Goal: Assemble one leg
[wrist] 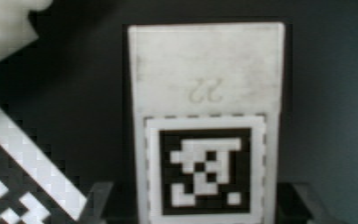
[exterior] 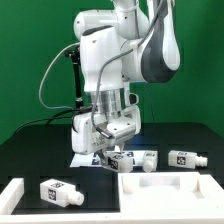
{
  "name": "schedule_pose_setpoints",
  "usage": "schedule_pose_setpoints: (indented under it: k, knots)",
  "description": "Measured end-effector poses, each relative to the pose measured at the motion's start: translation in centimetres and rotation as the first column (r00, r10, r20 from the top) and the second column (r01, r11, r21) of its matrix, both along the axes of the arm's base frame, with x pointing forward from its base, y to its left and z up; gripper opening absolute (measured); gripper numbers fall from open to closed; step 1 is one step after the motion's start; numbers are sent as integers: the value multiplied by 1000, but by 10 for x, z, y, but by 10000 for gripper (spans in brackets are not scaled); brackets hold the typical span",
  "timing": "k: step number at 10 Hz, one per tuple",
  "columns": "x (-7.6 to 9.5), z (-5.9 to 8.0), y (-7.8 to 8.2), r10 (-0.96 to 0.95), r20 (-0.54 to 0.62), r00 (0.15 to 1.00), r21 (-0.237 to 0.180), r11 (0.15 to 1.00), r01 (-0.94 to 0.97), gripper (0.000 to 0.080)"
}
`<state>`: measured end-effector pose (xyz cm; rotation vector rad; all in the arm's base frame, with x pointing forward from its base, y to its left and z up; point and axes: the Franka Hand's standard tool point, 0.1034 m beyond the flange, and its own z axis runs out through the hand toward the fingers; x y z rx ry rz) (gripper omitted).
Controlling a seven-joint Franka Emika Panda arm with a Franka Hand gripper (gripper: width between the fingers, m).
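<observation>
Near the front, the big white tabletop lies on the exterior view's right, and a spare leg lies on the exterior view's left. Farther back, in the middle, the gripper is down low at the leg, beside the marker board. One dark finger stands at each side of the leg, and they squeeze it. Two other legs lie to the exterior view's right.
</observation>
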<state>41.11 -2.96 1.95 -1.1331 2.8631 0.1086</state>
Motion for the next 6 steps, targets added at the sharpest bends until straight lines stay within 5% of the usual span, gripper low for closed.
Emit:
schedule_pose_setpoints:
  k: [2,6]
  knots:
    - [-13,-4,-12,-328,-94,940,30,943,332,287]
    - [-24,-12,-8,-377,-136,916,49,921,386,287]
